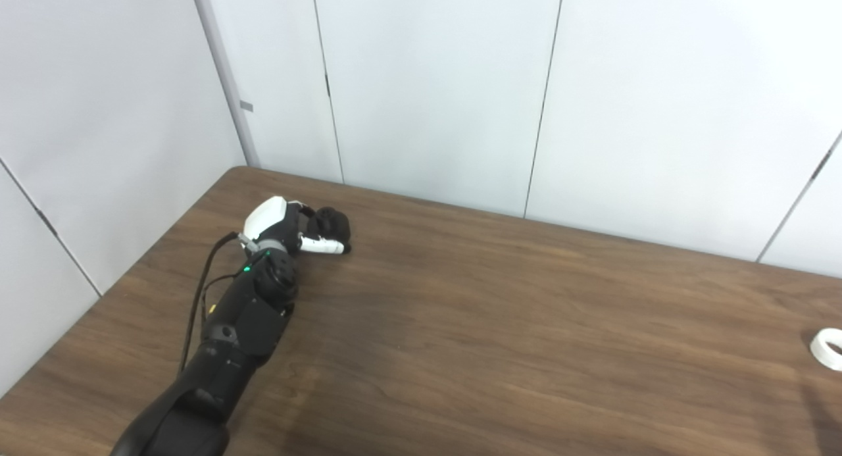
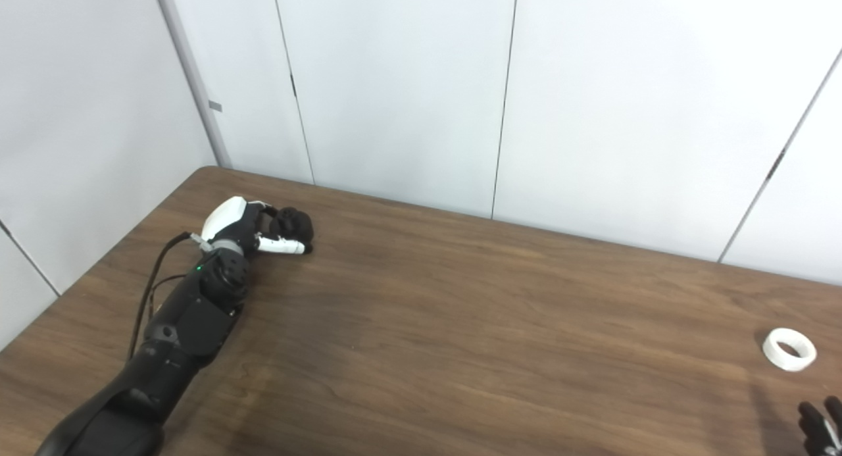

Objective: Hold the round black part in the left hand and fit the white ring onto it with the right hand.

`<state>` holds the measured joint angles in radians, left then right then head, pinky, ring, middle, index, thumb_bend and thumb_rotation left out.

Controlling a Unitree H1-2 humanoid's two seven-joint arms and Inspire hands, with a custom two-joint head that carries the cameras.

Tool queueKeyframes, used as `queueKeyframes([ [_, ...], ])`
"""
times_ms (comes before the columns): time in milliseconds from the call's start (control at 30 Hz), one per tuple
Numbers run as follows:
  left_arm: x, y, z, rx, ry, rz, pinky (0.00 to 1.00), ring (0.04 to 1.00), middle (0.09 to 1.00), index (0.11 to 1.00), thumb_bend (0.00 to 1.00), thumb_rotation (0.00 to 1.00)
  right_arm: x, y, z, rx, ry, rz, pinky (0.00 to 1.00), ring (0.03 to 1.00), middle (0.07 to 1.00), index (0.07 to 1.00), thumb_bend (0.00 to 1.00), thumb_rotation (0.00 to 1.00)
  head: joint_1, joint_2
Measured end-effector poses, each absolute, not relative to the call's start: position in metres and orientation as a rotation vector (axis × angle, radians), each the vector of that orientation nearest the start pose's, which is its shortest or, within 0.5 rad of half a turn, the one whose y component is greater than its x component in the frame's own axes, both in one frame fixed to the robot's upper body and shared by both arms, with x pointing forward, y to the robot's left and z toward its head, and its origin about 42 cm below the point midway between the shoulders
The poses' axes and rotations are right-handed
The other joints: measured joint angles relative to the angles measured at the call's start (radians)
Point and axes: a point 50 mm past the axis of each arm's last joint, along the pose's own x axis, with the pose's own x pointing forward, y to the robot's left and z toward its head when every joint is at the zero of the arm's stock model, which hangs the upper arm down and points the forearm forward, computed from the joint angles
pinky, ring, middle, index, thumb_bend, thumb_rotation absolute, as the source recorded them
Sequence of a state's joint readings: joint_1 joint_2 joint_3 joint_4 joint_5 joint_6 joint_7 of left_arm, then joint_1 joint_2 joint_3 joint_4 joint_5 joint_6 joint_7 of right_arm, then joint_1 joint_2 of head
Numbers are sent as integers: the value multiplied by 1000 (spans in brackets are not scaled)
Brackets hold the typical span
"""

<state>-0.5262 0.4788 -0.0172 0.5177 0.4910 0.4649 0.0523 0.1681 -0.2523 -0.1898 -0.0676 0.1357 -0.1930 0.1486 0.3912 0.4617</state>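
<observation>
Wood-grain table [image 2: 460,324], glossy white ring [image 2: 789,349], round black part [image 2: 293,224]

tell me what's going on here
The left hand is reaching across the wooden table and has its fingers around the round black part near the far left corner. The white ring lies alone on the table at the far right, not yet picked up. Only the tips of the right hand show at the bottom right, near the ring.

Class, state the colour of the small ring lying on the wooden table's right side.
The small plastic ring is white; the right eye view shows it whole.
</observation>
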Motion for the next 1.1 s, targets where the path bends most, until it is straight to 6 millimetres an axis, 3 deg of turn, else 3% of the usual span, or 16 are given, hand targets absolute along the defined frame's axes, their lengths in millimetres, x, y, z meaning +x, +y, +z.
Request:
queueKeyframes([
  [500, 439, 398, 173, 929, 400, 353, 1000, 994, 927, 744, 942, 272, 219, -340, 109, -167, -110, -45, 1000, 971, 946, 1000, 480, 1000, -5, 3],
  [633, 439, 399, 174, 907, 392, 368, 984, 965, 886, 641, 847, 185, 219, -339, 109, -168, -107, -45, 1000, 975, 947, 1000, 487, 1000, -5, 3],
  [667, 439, 400, 174, 894, 388, 374, 981, 957, 869, 566, 689, 126, 219, -339, 108, -168, -107, -45, 1000, 975, 946, 1000, 482, 1000, -5, 3],
  [700, 439, 400, 174, 881, 382, 383, 961, 934, 843, 525, 607, 92, 219, -339, 109, -168, -106, -45, 1000, 975, 946, 1000, 479, 1000, -5, 3],
  [767, 439, 400, 174, 863, 367, 401, 920, 899, 807, 489, 538, 54, 219, -339, 109, -167, -103, -45, 1000, 974, 945, 1000, 486, 1000, -2, 5],
  [900, 440, 400, 173, 871, 335, 396, 920, 858, 759, 480, 520, 41, 218, -338, 108, -166, -99, -45, 1000, 977, 943, 1000, 492, 1000, 0, 5],
  [1100, 439, 397, 171, 924, 323, 367, 995, 910, 774, 481, 520, 44, 217, -338, 108, -173, -95, -45, 1000, 971, 944, 1000, 525, 1000, 5, 6],
])
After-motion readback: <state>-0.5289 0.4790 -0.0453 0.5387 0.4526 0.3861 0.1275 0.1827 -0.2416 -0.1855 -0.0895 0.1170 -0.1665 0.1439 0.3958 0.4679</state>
